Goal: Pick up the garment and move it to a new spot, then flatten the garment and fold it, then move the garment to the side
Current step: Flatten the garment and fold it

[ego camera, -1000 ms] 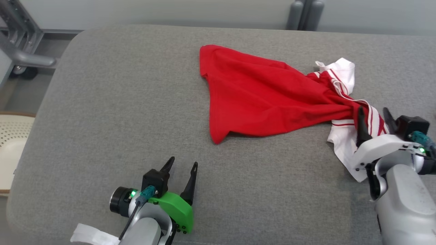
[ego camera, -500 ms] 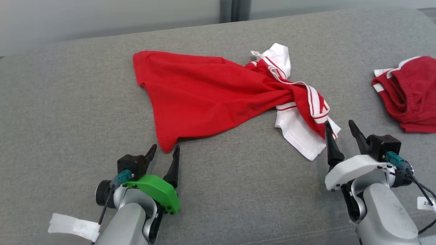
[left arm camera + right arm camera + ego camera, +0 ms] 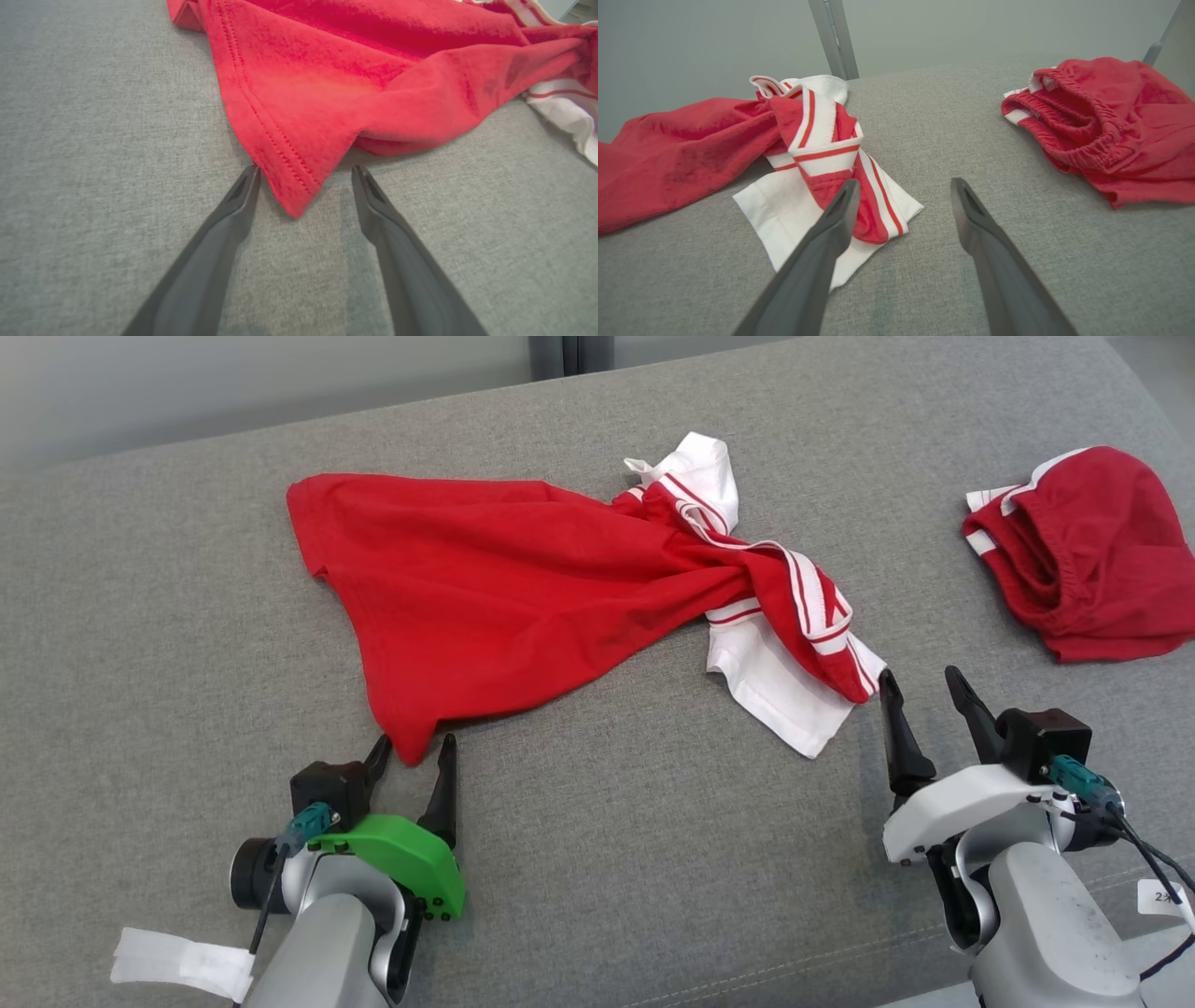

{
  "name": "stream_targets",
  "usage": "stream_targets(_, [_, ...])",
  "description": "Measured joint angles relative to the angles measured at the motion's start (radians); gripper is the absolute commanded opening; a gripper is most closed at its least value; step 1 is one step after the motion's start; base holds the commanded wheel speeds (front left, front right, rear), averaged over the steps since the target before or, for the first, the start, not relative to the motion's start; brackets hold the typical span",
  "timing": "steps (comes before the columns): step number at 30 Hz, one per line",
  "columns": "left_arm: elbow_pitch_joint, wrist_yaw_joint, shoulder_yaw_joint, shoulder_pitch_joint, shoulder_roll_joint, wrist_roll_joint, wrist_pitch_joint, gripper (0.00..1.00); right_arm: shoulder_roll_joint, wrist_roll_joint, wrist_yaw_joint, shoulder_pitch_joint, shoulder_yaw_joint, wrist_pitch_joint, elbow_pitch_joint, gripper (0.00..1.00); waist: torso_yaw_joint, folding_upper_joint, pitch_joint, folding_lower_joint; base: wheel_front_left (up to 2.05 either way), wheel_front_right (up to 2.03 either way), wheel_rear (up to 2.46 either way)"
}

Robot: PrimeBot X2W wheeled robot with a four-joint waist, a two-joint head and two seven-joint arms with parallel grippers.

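Nearest, at 7 o'clock of the head view, the left tool [image 3: 415, 742] stands released, its fingers spread either side of one pointed hem corner of the red garment [image 3: 485, 569] without pinching it. At 5 o'clock the right tool [image 3: 919, 674] is also released and empty, just beside the garment's white striped end. The garment lies crumpled across the middle of the grey surface [image 3: 607, 859], reaching toward 11 o'clock, with red shorts [image 3: 1083, 560] well apart at 2 o'clock.

Garment [image 3: 504, 569] centrally on the padded surface [image 3: 140, 663], shorts [image 3: 1092, 551] well apart to its right
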State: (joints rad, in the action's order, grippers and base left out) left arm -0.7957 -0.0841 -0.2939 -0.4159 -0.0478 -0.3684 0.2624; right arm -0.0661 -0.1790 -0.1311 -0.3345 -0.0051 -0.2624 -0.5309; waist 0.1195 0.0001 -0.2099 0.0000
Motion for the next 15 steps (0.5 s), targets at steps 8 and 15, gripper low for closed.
stream_targets(8, [0.018, 0.006, 0.012, 0.028, 0.0, 0.031, 0.0, 0.91, 0.004, -0.005, 0.0, 0.0, 0.006, 0.0, -0.001, 1.0, 0.002, 0.0, -0.006, 0.0, 0.0, 0.0, 0.0])
stream_targets(15, [0.072, -0.004, 0.032, 0.031, 0.0, 0.043, 0.002, 0.0, 0.006, -0.007, 0.0, 0.0, 0.009, 0.0, -0.006, 1.0, 0.01, 0.0, -0.009, 0.0, 0.0, 0.0, 0.0])
